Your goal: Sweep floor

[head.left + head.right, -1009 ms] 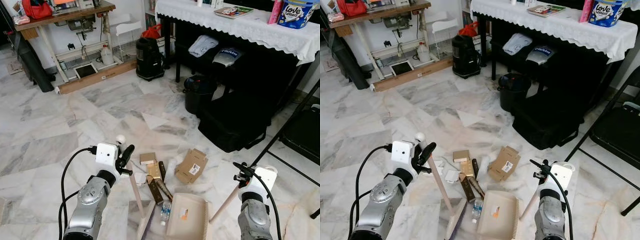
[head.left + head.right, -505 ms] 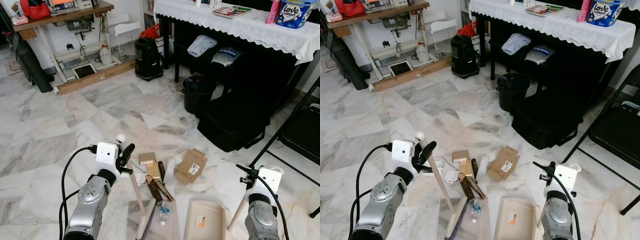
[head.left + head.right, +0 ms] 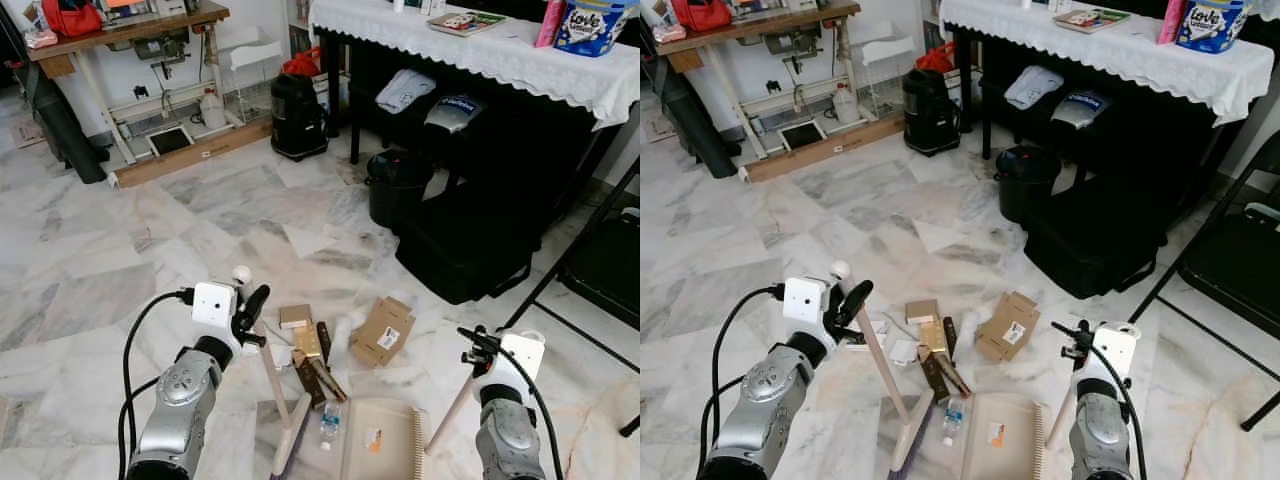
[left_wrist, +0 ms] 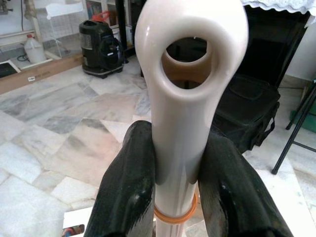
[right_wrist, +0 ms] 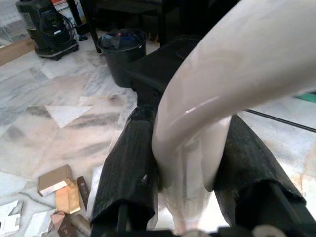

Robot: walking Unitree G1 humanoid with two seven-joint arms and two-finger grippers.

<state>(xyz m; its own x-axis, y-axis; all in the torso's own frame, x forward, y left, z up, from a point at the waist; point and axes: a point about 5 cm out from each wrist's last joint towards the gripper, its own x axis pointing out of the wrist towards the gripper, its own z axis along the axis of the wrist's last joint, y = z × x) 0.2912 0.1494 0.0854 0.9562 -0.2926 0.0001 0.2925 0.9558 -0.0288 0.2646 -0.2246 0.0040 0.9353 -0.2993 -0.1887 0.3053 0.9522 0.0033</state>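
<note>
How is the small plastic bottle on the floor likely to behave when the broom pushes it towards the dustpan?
The plastic bottle lies on its side on smooth marble, so it will probably roll or skid rather than slide steadily. It looks small and clear, likely light. The broom may flick it past the dustpan.

A cream broom [image 3: 283,415] is leaning on the marble floor [image 3: 150,240]. A cream dustpan [image 3: 378,438] is lying flat at its 3 o'clock, with its handle sticking up.

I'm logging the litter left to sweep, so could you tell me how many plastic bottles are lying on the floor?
1: a small plastic bottle lies between the broom and the dustpan. Others may be hidden among the cardboard scraps.
</note>
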